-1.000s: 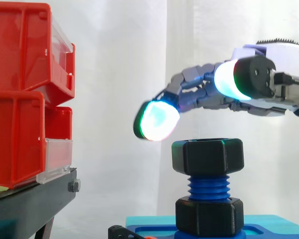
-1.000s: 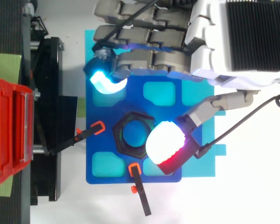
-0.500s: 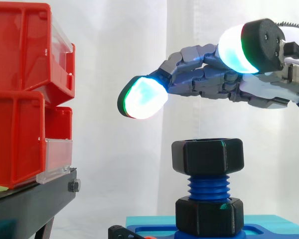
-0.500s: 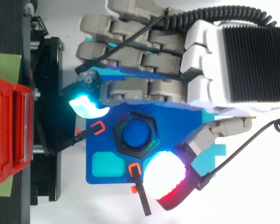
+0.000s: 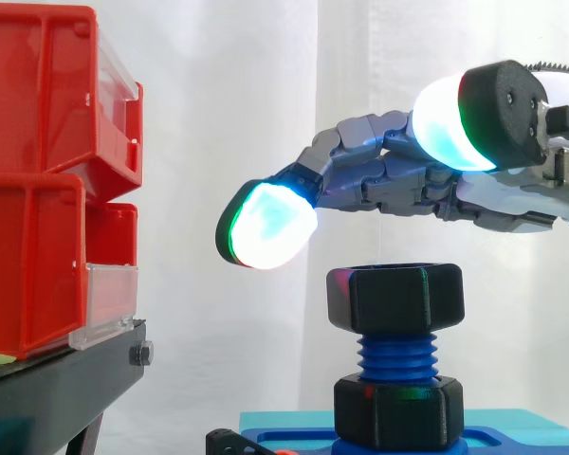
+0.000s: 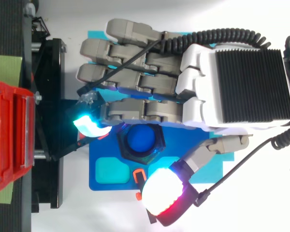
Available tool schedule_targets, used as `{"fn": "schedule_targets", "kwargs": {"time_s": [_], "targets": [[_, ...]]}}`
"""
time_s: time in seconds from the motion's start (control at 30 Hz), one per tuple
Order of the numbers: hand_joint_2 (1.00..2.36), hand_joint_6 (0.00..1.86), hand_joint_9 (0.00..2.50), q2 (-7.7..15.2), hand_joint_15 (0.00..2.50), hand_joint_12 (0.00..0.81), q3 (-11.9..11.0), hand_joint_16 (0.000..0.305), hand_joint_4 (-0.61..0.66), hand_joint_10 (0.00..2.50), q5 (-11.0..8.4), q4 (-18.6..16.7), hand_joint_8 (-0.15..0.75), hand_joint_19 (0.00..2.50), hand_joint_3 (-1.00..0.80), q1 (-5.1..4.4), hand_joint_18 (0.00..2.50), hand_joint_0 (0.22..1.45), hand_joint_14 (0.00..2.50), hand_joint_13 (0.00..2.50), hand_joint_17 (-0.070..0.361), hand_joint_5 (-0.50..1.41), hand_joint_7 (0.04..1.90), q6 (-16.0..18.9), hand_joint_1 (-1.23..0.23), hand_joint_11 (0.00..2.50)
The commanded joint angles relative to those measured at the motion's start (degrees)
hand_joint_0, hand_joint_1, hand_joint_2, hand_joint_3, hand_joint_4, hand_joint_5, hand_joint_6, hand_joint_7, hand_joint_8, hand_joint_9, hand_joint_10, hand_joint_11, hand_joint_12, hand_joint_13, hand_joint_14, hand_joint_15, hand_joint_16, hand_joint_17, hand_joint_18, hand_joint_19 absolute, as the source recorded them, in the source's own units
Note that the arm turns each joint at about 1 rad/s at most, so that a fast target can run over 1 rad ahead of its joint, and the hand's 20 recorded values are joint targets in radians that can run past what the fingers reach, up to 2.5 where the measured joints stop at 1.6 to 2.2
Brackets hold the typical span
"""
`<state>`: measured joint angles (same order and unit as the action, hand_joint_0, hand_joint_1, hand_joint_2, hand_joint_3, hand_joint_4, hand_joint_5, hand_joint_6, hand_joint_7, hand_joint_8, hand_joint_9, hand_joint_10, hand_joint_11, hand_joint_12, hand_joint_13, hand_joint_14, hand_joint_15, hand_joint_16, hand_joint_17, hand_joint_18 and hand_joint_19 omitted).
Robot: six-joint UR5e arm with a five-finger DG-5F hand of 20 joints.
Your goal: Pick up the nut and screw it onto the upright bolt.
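Observation:
A black hex nut [image 5: 395,297] sits threaded on the top of the upright blue bolt [image 5: 396,355], with a second black nut [image 5: 396,411] at the bolt's foot. From above, the nut [image 6: 140,143] rings the blue bolt end [image 6: 141,138]. My hand [image 6: 150,92] hovers a little above the nut, fingers stretched out straight toward the left and apart from it. The thumb [image 6: 166,195] is spread to the near side. The hand [image 5: 408,175] is open and holds nothing.
The bolt stands on a blue baseplate [image 6: 108,171] over a cyan mat [image 5: 275,420]. Red bins [image 5: 47,180] on a black stand [image 5: 57,384] rise at the left. Two black clamps with orange tips [image 6: 140,176] sit at the plate's edge.
The hand has shifted toward the near side and left; the fingers straightened, then dipped slightly. The thumb swung clear of the nut.

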<state>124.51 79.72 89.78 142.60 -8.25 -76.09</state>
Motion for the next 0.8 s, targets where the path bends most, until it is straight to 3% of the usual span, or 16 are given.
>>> {"fn": "schedule_targets", "kwargs": {"time_s": [0.0, 0.47, 0.77], "targets": [[1.0, 0.5, 0.24, 0.0, 0.0, 0.343, 0.0, 0.048, 0.22, 0.0, -0.4, 0.7, 0.238, 0.0, -0.5, -0.36, 0.0, 0.46, 0.0, 0.1, 0.108, -0.18, 0.78, 0.1, -0.09, 0.0], [1.0, 0.5, 0.32, 0.0, 0.0, 0.342, 0.0, 0.045, 0.27, 0.0, -0.13, 4.2, 0.264, 0.0, -0.5, -1.15, 0.0, 0.47, 0.0, 0.16, 0.102, -0.15, 0.98, 0.1, -0.13, 0.0], [1.0, 0.5, 0.35, 0.0, 0.0, 0.338, 0.0, 0.044, 0.26, 0.0, 0.22, 4.2, 0.266, 0.0, -0.5, -0.19, 0.0, 0.47, 0.0, 0.2, 0.098, -0.14, 1.06, 0.1, -0.15, 0.0]]}}
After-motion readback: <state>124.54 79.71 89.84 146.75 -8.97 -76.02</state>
